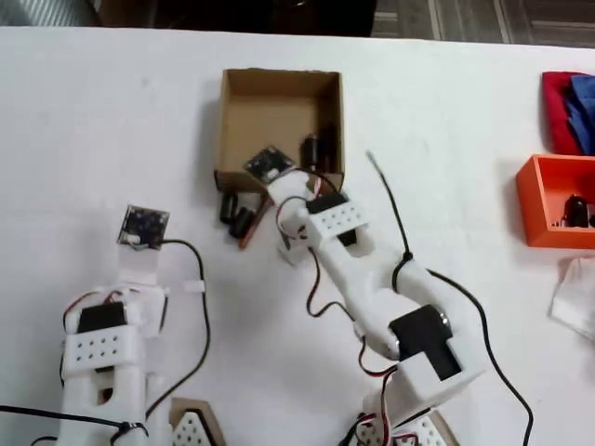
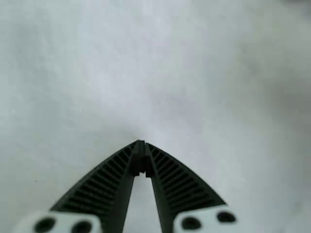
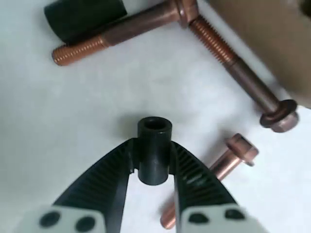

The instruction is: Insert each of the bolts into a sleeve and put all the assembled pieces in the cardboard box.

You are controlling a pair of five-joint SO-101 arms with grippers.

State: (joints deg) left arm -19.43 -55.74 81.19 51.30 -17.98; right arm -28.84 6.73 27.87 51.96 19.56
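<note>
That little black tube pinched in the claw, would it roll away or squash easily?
The black sleeve is a short round cylinder, so on its side it would probably roll. It looks stiff: no dent shows where the ribbed fingers pinch it. Its smooth wall might slip, though the ribs likely help.

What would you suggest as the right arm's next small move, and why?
Probably raise the black sleeve slightly off the table. The right gripper is shut on it, so the grasp looks done. A short bolt lies loose close beside it, and a sideways move might knock that. The left gripper is shut and empty over bare table, so no bolt is ready yet.
</note>
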